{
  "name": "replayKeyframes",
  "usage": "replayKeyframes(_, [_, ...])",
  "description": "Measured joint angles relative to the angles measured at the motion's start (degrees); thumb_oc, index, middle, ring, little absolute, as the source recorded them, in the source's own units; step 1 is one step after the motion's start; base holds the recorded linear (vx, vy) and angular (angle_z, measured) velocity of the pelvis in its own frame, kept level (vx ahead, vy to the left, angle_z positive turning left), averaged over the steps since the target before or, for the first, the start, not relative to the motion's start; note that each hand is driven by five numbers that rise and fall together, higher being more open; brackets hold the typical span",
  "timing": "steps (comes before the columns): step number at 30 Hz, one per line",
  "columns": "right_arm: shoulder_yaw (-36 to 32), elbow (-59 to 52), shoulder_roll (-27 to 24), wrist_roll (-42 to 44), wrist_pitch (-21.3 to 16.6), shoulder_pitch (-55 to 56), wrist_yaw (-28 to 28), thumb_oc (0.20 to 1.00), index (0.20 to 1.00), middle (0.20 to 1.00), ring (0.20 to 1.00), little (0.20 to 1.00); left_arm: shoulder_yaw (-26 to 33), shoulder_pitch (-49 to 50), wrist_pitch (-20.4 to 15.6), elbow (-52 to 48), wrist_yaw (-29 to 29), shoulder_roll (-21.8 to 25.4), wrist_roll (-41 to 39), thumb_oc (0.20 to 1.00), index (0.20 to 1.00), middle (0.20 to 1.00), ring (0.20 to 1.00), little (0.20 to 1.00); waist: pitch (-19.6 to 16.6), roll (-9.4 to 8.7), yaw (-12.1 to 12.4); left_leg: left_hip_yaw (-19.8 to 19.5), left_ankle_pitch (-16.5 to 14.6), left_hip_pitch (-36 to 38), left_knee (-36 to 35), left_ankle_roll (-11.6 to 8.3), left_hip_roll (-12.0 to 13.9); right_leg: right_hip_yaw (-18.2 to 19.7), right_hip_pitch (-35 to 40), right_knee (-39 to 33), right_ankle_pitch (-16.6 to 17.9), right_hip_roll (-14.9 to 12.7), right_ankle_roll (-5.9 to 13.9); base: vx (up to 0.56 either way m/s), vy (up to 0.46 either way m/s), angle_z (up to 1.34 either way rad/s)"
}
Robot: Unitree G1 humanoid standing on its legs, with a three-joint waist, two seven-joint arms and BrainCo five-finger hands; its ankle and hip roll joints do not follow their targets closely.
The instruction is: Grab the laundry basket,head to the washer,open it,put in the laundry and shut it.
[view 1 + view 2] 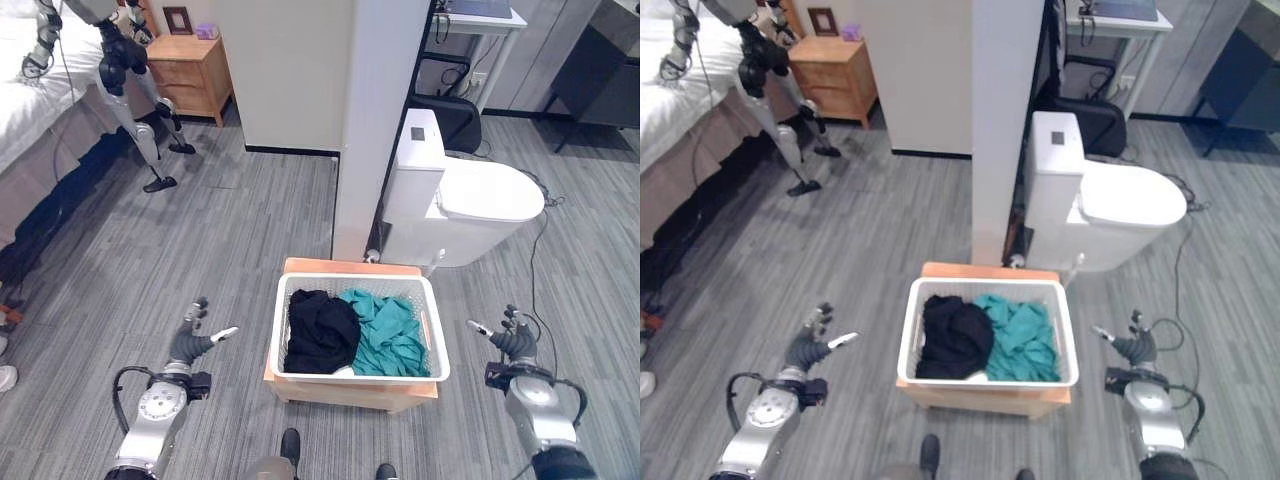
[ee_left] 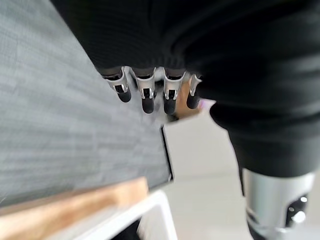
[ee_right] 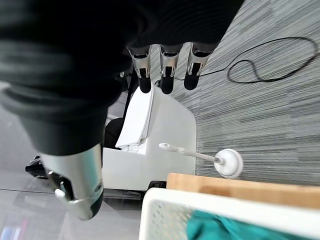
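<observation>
White mesh laundry basket (image 1: 436, 345) w/ black (image 1: 320, 330) & teal clothes (image 1: 390, 332).

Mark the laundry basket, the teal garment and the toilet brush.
laundry basket (image 1: 441, 350): left eye view, white right rim.
teal garment (image 1: 392, 328): left eye view, middle of the cloth.
toilet brush (image 3: 228, 162): right wrist view, its round white base.

Grey plank floor (image 1: 230, 250) carries a low wooden platform (image 1: 350, 392), set between the left hand (image 1: 190, 345) and the right hand (image 1: 515, 343), both with fingers spread open. A white toilet (image 1: 470, 205) and a white brush (image 3: 227, 162) stand on the floor beyond the right hand.
</observation>
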Motion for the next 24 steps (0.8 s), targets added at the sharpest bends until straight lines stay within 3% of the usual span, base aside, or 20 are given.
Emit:
replayKeyframes(3, [1.53, 0.65, -2.49, -0.01, 1.49, -1.98, 0.32, 1.000, 1.000, 1.000, 1.000, 1.000, -2.58, -1.20, 1.04, 1.53, -0.71, -0.31, -0.26, 1.000, 1.000, 1.000, 1.000, 1.000, 0.47, 0.73, -0.39, 0.11, 0.48, -0.37, -0.10, -0.63, 0.93, -0.27, -0.16, 0.51, 0.10, 1.11, 0.03, -0.05, -0.004, 0.03])
replayKeyframes(6, [3.14, 1.01, -4.29, -0.05, 2.08, -5.79, 0.29, 1.000, 1.000, 1.000, 1.000, 1.000, -4.50, -8.66, 2.00, 9.24, -0.03, -2.22, -0.29, 1.000, 1.000, 1.000, 1.000, 1.000, 0.89, 1.11, -0.88, -0.21, 0.71, -2.68, -0.06, -0.95, 1.77, -0.44, -2.20, 0.51, 0.08, 2.14, -0.37, -0.16, -0.031, 0.04])
replayKeyframes(12, [7.13, 1.42, -3.41, -0.03, 2.15, -13.92, -0.58, 1.000, 1.000, 1.000, 1.000, 1.000, -9.16, -25.75, 2.44, 21.53, 3.48, -4.94, -0.59, 1.000, 1.000, 1.000, 1.000, 1.000, 5.49, -1.35, -2.61, -0.53, 1.47, -6.32, 0.55, -2.00, 2.86, -0.61, -5.42, 0.51, 0.58, 3.41, -1.23, -0.12, -0.021, 0.02])
replayKeyframes(16, [10.85, 2.79, -1.88, 0.12, 2.04, -17.57, -1.43, 1.000, 1.000, 1.000, 1.000, 1.000, -10.65, -35.15, 2.62, 31.23, 6.22, -5.87, -2.58, 1.000, 1.000, 1.000, 1.000, 1.000, 8.65, -1.87, -3.31, -0.82, 1.80, -8.58, 0.91, -2.49, 2.92, -0.94, -7.35, 0.56, 0.94, 3.56, -1.42, -0.08, -0.019, 0.04])
replayKeyframes(19, [11.80, 3.80, -0.76, 0.41, 2.07, -17.87, -1.42, 1.000, 1.000, 1.000, 1.000, 1.000, -10.73, -35.86, 2.67, 31.82, 6.80, -6.20, -4.01, 1.000, 1.000, 1.000, 1.000, 1.000, 11.12, -2.09, -3.32, -0.88, 1.83, -8.68, 0.88, -2.52, 2.80, -1.19, -7.36, 0.56, 0.99, 3.45, -1.45, -0.05, -0.013, 0.03])
replayKeyframes(24, [14.34, 9.15, 0.76, 4.79, 2.03, -19.89, -1.29, 1.000, 1.000, 1.000, 1.000, 1.000, -11.29, -37.08, 2.82, 34.99, 6.92, -6.18, -4.89, 1.000, 1.000, 1.000, 1.000, 1.000, 11.93, -2.48, -3.25, -1.06, 1.83, -9.56, 0.84, -2.51, 2.84, -1.99, -8.03, 0.57, 1.00, 3.22, -1.46, -0.05, 0.008, 0.04])
